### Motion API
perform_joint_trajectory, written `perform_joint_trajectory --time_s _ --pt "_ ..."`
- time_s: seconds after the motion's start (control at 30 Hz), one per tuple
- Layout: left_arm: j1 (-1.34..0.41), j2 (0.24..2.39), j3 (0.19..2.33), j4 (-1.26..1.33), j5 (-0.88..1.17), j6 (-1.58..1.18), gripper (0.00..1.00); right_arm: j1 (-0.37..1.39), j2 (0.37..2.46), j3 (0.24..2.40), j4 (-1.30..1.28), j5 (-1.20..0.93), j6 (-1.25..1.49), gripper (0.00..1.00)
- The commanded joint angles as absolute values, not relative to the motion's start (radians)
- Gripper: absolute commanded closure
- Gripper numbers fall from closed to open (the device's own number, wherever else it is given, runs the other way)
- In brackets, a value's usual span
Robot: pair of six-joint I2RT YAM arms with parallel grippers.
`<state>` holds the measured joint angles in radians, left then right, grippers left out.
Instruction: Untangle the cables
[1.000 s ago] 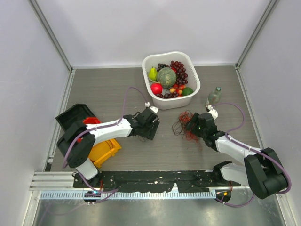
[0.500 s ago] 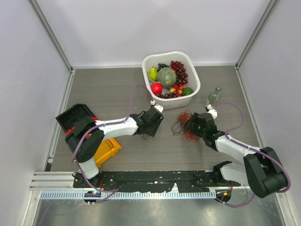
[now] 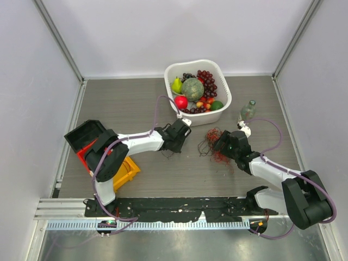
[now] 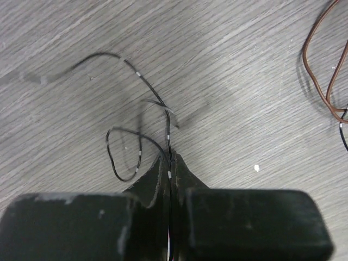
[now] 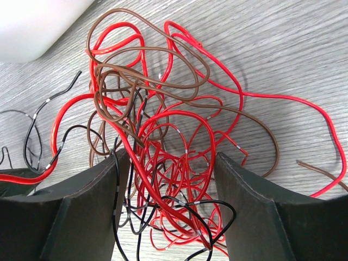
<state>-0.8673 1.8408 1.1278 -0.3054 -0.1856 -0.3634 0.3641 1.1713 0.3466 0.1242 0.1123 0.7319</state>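
The cables [image 3: 212, 143] lie as a messy bundle of red, brown and black wire on the table, in front of the basin. My right gripper [image 3: 222, 142] stands open over the bundle's right side. In the right wrist view its wide-apart fingers straddle the red and black loops [image 5: 168, 163], and the cables [image 5: 157, 103] spread beyond them. My left gripper [image 3: 176, 138] is to the left of the bundle. In the left wrist view the left gripper [image 4: 171, 159] is shut on a thin black cable [image 4: 138, 76] that curls across the wood ahead. A brown loop [image 4: 312, 70] shows at the right edge.
A white basin [image 3: 173, 73] full of fruit stands behind the bundle; its corner [image 5: 32, 27] shows in the right wrist view. A small bottle [image 3: 247, 110] stands at the right. A yellow box [image 3: 126, 171] and a black bin [image 3: 81, 136] sit at the left.
My left gripper has moved right towards the bundle and closed on the thin black cable. The right arm and the bundle have not moved.
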Motion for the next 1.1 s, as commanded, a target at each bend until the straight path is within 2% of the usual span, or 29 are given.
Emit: perform_joint_trajectory --time_s 0.0,0.2,0.37,0.6,0.7,1.07 --pt "-0.856 1.829 1.098 -0.331 -0.036 -0.403 1.0 0.367 1.166 0.316 0.066 0.095 0.723 0.32" --pt "-0.856 1.654 1.022 -0.342 0.136 -0.436 1.0 0.365 1.163 0.314 0.069 0.094 0.721 0.32" --pt "-0.856 1.525 0.982 -0.388 0.202 -0.469 1.0 0.365 1.16 0.314 0.071 0.089 0.721 0.32" --pt "-0.825 1.275 1.011 -0.478 0.089 -0.511 1.0 0.365 1.152 0.31 0.075 0.084 0.718 0.32" --pt "-0.744 1.2 1.049 -0.561 0.043 -0.547 1.0 0.365 1.151 0.308 0.077 0.081 0.718 0.32" --pt "-0.283 1.017 1.141 -0.833 -0.087 -0.695 1.0 0.365 1.141 0.304 0.081 0.075 0.716 0.32"
